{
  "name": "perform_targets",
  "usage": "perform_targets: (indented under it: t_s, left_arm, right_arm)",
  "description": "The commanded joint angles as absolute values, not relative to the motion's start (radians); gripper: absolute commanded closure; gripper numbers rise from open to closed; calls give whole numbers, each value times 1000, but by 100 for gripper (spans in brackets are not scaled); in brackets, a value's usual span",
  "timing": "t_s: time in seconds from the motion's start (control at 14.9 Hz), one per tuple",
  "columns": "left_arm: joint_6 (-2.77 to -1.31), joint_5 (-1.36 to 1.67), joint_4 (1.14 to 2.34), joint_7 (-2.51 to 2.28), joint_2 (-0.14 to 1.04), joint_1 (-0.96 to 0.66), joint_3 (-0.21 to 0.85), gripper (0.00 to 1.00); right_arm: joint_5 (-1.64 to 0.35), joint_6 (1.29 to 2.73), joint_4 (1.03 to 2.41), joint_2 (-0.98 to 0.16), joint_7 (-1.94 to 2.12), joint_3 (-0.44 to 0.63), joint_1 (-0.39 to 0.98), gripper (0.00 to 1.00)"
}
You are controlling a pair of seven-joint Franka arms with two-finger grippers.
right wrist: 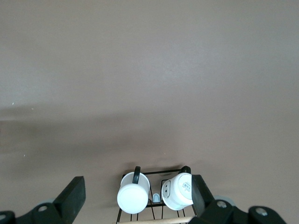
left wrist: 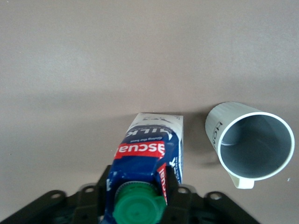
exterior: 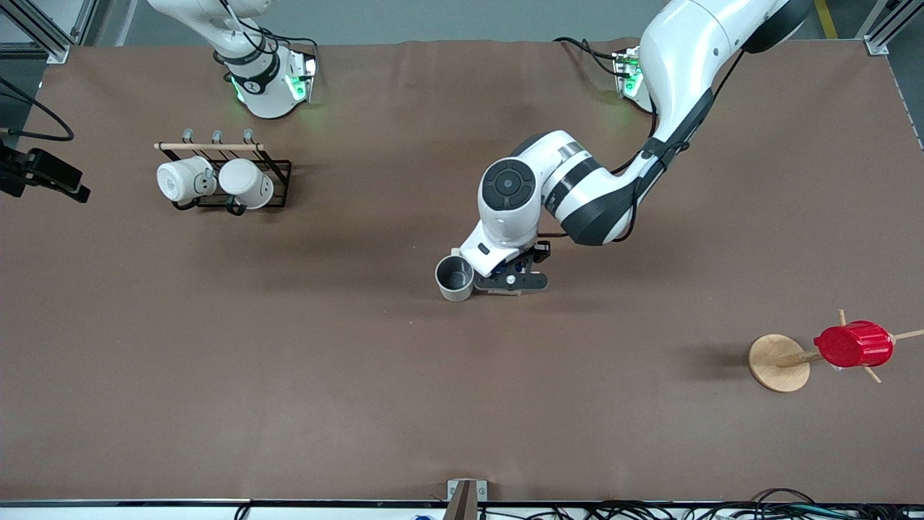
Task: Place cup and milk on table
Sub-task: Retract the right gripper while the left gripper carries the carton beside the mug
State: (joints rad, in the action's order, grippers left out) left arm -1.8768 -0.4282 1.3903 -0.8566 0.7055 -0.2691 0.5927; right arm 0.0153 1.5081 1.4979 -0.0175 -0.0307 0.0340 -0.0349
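Observation:
The milk, a blue and white carton with a green cap, stands upright in my left gripper, whose fingers are opening at its upper sides. Its base is at the brown table. The cup, pale grey with a dark inside, stands upright on the table right beside the carton. In the front view the left gripper is at mid table with the cup next to it, toward the right arm's end. My right gripper is open and empty, high up, left of the mug rack in the front view.
A black wire rack with two white mugs stands near the right arm's base. A wooden peg stand carrying a red ribbed cup stands toward the left arm's end, nearer the front camera.

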Motion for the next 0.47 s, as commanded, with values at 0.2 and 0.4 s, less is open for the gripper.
perform_targets:
  t_s: [0.2, 0.4]
  left_arm:
    - [-1855, -446, 1365, -864, 625, -255, 598, 0]
    - [-1850, -381, 1368, -821, 543, -229, 595, 0]
  right_arm:
    - [11, 1494, 1494, -11, -9, 57, -52, 0]
    - [12, 1496, 1494, -12, -6, 57, -54, 0]
